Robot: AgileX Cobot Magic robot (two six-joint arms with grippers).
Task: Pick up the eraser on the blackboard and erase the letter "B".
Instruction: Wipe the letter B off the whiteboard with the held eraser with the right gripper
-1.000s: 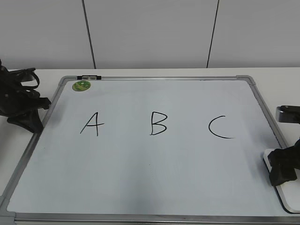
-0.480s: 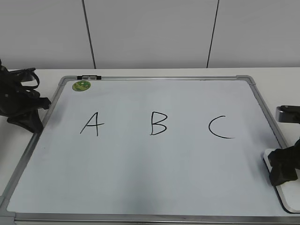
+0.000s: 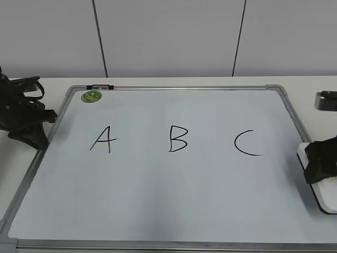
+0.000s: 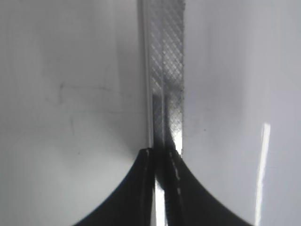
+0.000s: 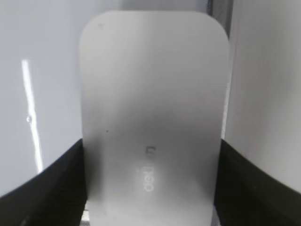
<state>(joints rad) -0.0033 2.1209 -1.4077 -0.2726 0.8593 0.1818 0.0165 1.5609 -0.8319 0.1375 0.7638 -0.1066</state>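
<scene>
The blackboard (image 3: 174, 211) lies flat on the table, a white board in a silver-grey frame. The letter "B" (image 3: 178, 138) is in black at its middle, between the "A" (image 3: 103, 139) and the "C" (image 3: 247, 143). My right gripper (image 3: 320, 167) is at the board's right edge, shut on the eraser (image 3: 326, 197). In the right wrist view the white eraser (image 5: 153, 94) fills the space between the jaws (image 5: 151, 146). My left gripper (image 3: 31, 134) rests at the board's left edge, shut and empty (image 4: 162, 153) over the frame (image 4: 164, 70).
A round green magnet (image 3: 91, 96) sits in the board's far left corner. A small black item (image 3: 100, 86) lies on the far frame above it. A white wall stands behind the table.
My right gripper has risen and shifted away from the near edge with the eraser in it. The left arm has not moved.
</scene>
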